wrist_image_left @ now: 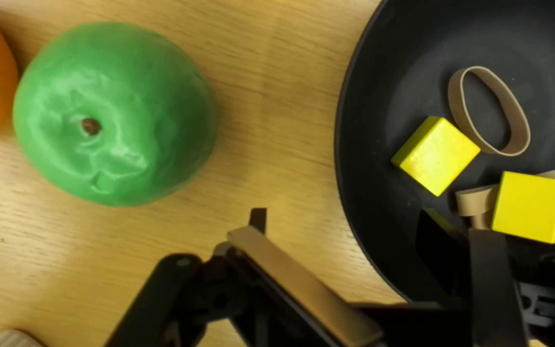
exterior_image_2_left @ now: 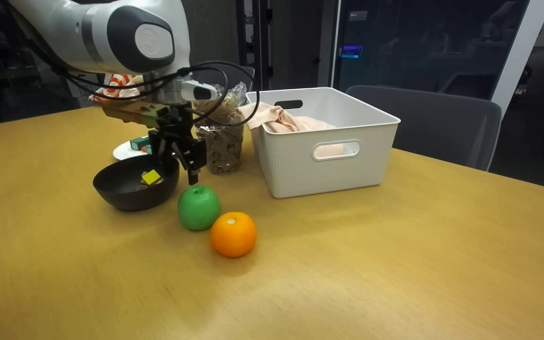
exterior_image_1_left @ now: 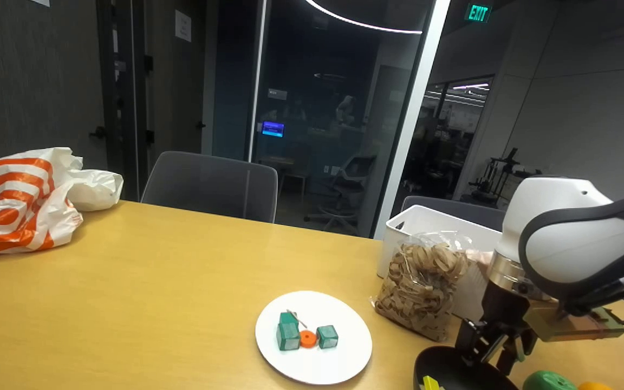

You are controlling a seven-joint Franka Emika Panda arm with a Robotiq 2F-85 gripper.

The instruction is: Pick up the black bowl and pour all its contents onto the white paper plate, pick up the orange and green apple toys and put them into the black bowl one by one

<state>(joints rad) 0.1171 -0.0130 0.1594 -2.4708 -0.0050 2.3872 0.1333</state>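
Grasping the black bowl [exterior_image_2_left: 125, 196] by its rim appears to be the step in hand; pouring is a later step. The bowl stands upright on the worktop [exterior_image_2_left: 371, 264], with the yellow blocks [wrist_image_left: 436, 154] and tan rubber bands [wrist_image_left: 458, 99] to be poured lying inside it. The fingers [wrist_image_left: 301, 284] are spread apart and hold nothing. In the wrist view, the bowl's rim passes between them: one finger is over the inside of the bowl, its mate outside. Whether either touches the wall cannot be told. The white plate [exterior_image_1_left: 317, 365] lies apart from the bowl and carries teal blocks [exterior_image_1_left: 288, 337] and an orange ring [exterior_image_1_left: 307, 339]; the yellow blocks are not on it. The green apple [exterior_image_2_left: 199, 208] sits beside the bowl without touching it, with the orange [exterior_image_2_left: 233, 234] next to the apple on the side away from the bowl. For the next move, align the fingers to the rim, verify that the wall is well inside the gap, and close them firmly. Keep the outer finger clear of the apple, which is near enough to be nudged. Lift only after the grip is secure, keep the bowl level in transit, and tilt it over the plate. Caution: a shallow pinch may let the bowl rotate and spill early, and the rubber bands may cling to the inside.
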